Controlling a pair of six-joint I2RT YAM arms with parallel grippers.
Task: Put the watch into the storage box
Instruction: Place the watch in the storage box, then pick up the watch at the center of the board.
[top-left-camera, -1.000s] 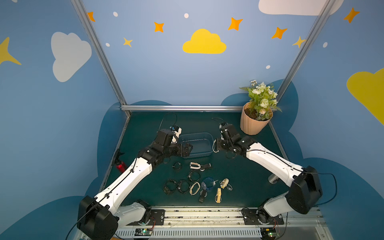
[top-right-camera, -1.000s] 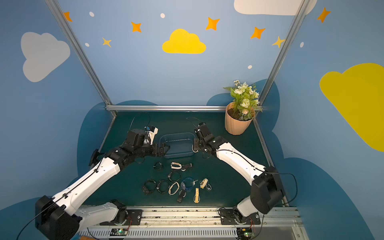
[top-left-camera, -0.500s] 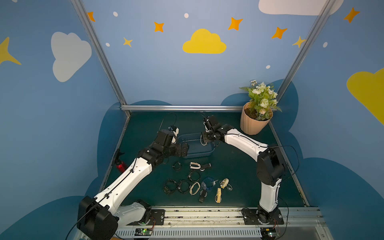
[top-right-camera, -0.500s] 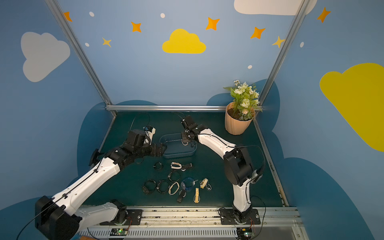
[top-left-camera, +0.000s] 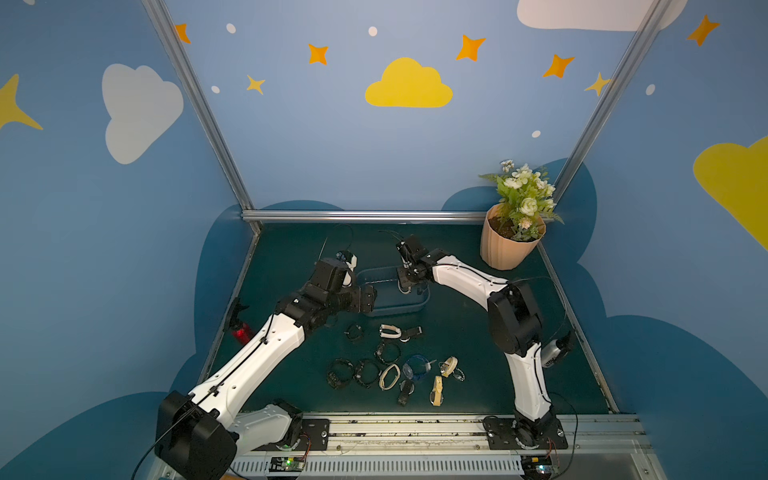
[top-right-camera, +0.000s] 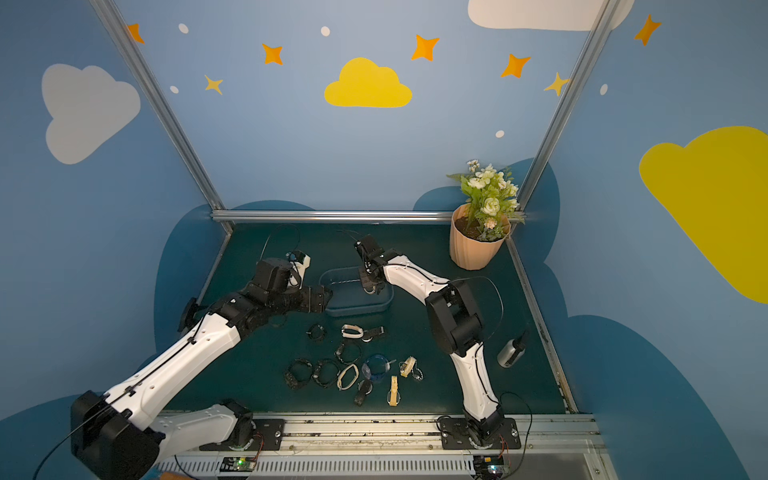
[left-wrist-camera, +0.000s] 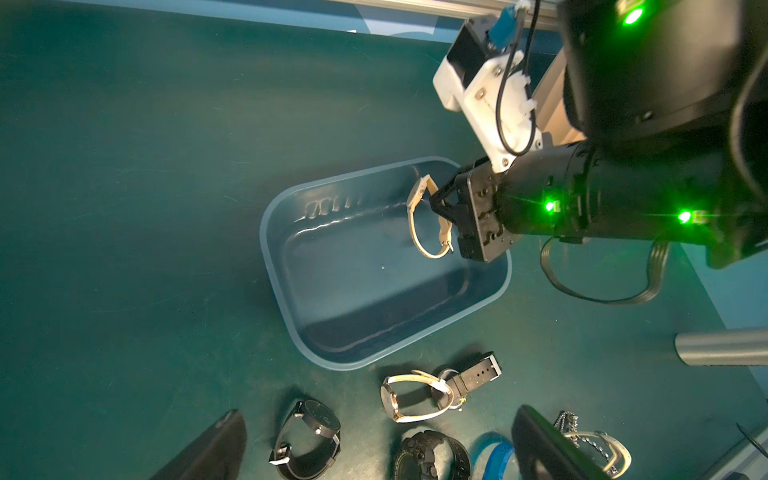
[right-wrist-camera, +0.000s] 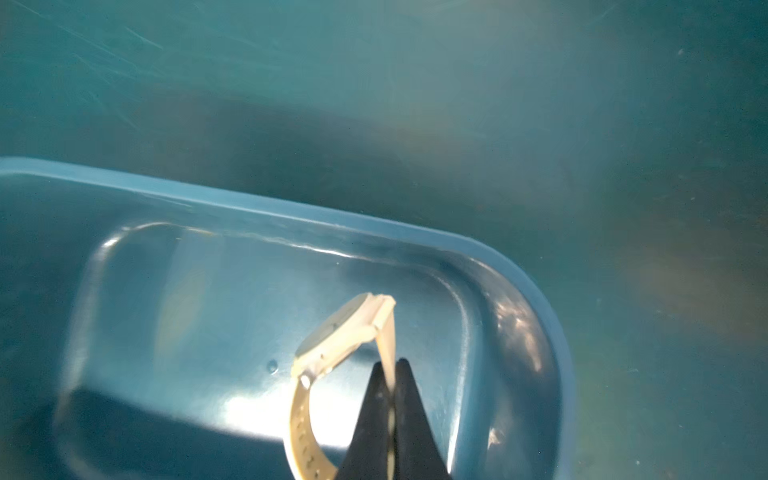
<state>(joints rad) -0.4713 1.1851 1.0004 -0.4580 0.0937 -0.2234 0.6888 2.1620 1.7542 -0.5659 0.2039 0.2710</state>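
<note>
Swung over the box (right-wrist-camera: 291, 216) since a second ago, the watch (right-wrist-camera: 332, 336) is pinched by the right gripper (right-wrist-camera: 388, 370), the left gripper (top-left-camera: 371, 300) spread empty; dropped near the rim, it could be spilled.

glossy plastic storage box (left-wrist-camera: 276, 266), matt tabletop (left-wrist-camera: 124, 208)

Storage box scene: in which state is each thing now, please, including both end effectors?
Blue-grey plastic storage box: upright, open-topped.
Cream-strapped wristwatch: strap looped, hanging over the box's inside.
Right end effector: shut on the wristwatch strap.
Left end effector: open, empty, beside the box.
Loose wristwatches: lying on the green mat, outside the box.
Ribbed peach flower pot: upright.
</note>
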